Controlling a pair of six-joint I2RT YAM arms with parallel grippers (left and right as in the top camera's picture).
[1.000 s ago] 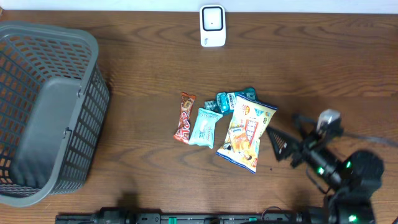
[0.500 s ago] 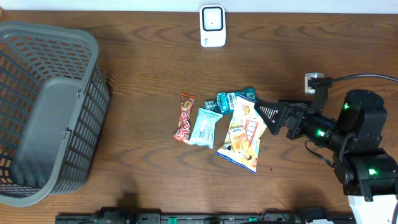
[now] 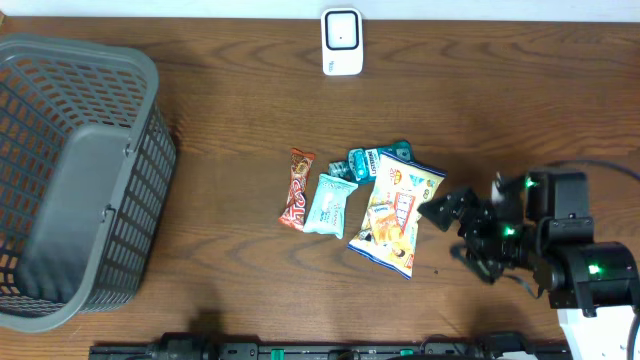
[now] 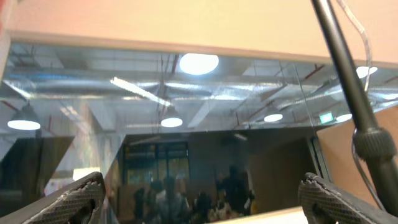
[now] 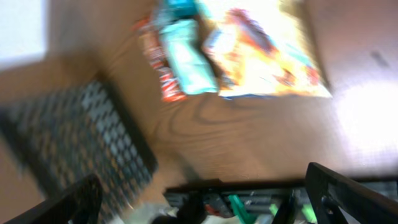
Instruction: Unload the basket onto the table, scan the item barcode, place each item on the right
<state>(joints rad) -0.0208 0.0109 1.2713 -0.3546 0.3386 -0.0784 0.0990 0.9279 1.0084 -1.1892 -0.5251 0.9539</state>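
Several snack items lie in a pile at the table's middle: a red bar [image 3: 297, 190], a light blue packet [image 3: 329, 204], a yellow chips bag [image 3: 396, 214] and small teal packs [image 3: 365, 162]. No barcode can be made out. A white scanner [image 3: 341, 41] stands at the far edge. My right gripper [image 3: 445, 208] hovers open just right of the chips bag, holding nothing. Its blurred wrist view shows the chips bag [image 5: 267, 53], blue packet [image 5: 186, 59] and red bar [image 5: 158, 65] beyond the open right gripper [image 5: 205, 205]. My left gripper [image 4: 205, 202] is open and empty, pointing up at windows.
A large grey plastic basket [image 3: 80, 180] fills the table's left side and shows blurred in the right wrist view as the basket [image 5: 81, 143]. A black rail [image 3: 300, 351] runs along the near edge. The left arm is outside the overhead view.
The right arm has swung from the near right up toward the chips bag, then dropped back slightly, its gripper staying open. The snacks have not moved.
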